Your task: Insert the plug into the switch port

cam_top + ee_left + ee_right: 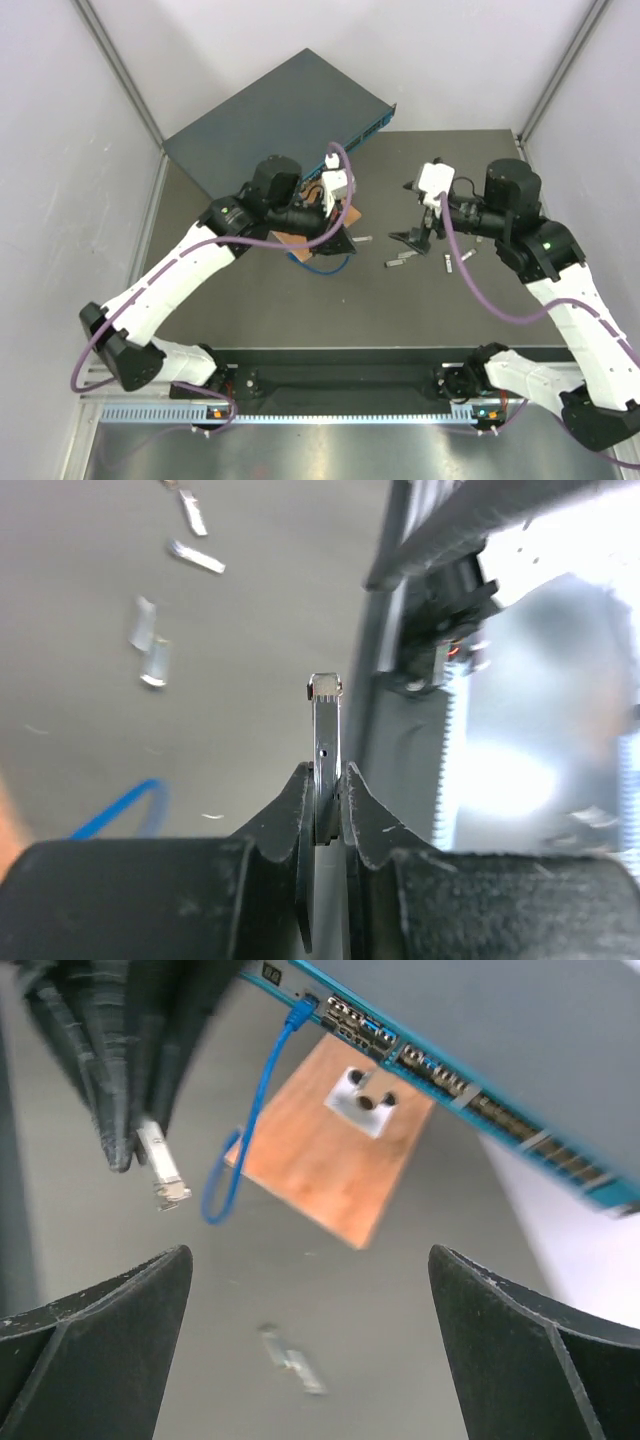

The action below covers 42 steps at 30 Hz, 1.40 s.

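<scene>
Left gripper (pixel 325 785): clamped on the plug (pixel 325 720), which sticks out past its fingertips.
Right gripper (pixel 310 1260): spread wide, holding nothing.
Switch (pixel 480 1020): ahead of the spread fingers, ports facing them.

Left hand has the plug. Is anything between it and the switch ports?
Partly. A blue cable, plugged in at one end of the port row, hangs in a loop between the plug held by the left hand and the switch. The wooden board lies below the row, not across it. Ports further along look unobstructed.
</scene>
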Available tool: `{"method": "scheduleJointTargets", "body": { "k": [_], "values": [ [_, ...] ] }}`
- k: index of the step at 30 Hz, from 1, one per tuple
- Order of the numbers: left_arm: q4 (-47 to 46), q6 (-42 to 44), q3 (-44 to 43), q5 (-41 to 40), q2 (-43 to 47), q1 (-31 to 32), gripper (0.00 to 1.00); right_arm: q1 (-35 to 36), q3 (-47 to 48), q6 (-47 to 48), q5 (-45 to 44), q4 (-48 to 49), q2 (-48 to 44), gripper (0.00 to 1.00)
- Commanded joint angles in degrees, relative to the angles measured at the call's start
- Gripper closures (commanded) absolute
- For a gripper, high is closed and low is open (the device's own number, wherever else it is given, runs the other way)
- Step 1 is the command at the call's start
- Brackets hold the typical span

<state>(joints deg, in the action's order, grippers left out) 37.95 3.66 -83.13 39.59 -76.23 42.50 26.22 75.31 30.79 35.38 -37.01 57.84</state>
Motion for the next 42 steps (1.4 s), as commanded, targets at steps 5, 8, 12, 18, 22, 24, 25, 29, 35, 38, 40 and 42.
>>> {"method": "scheduleJointTargets", "body": {
  "k": [5,8,12,18,22,24,25,29,35,38,40,42],
  "values": [
    [-9.90,-28.87,1.56,11.11,-1.99,-2.68,1.00,5.67,-0.60,27.91,-0.22,-2.89,-3.61,0.03],
    [-14.12,-35.11,3.67,14.63,-2.08,-3.04,1.00,8.84,-1.21,31.34,-1.27,-4.03,-3.97,0.09],
    [-18.52,-39.24,5.35,16.48,-2.00,-3.13,1.00,12.01,-1.66,32.32,-2.94,-4.21,-3.44,0.17],
    [-26.43,-45.66,8.42,19.29,-1.30,-5.06,1.00,15.35,-2.09,31.27,-4.17,-3.33,-2.48,0.44],
    [-29.77,-47.16,9.48,19.20,-0.59,-5.06,1.00,17.02,-2.71,31.44,-5.23,-3.33,-1.95,0.53],
    [-30.04,-47.34,10.09,19.38,-0.42,-5.15,1.00,17.64,-2.80,31.44,-6.19,-3.33,-1.42,0.54],
    [-30.13,-47.17,10.27,19.29,-0.41,-5.15,1.00,18.08,-2.89,31.88,-6.46,-3.68,-1.33,0.54],
    [-30.57,-47.25,10.36,19.38,-0.06,-5.32,1.00,18.69,-3.33,31.09,-8.30,-2.89,-0.72,0.54],
    [-31.45,-46.99,11.15,20.00,0.73,-5.32,1.00,18.78,-3.41,29.16,-10.06,-1.83,-0.10,0.63],
    [-32.24,-47.34,11.50,19.73,1.08,-5.32,1.00,18.78,-3.41,28.81,-10.59,-1.40,-0.01,0.68],
    [-31.54,-47.34,11.50,19.30,0.99,-5.41,1.00,18.87,-3.33,28.37,-10.77,-1.13,0.08,0.70],
    [-31.01,-47.08,11.59,18.77,0.90,-5.41,1.00,19.04,-3.15,28.28,-11.03,-0.87,0.25,0.70]
  ]
}}
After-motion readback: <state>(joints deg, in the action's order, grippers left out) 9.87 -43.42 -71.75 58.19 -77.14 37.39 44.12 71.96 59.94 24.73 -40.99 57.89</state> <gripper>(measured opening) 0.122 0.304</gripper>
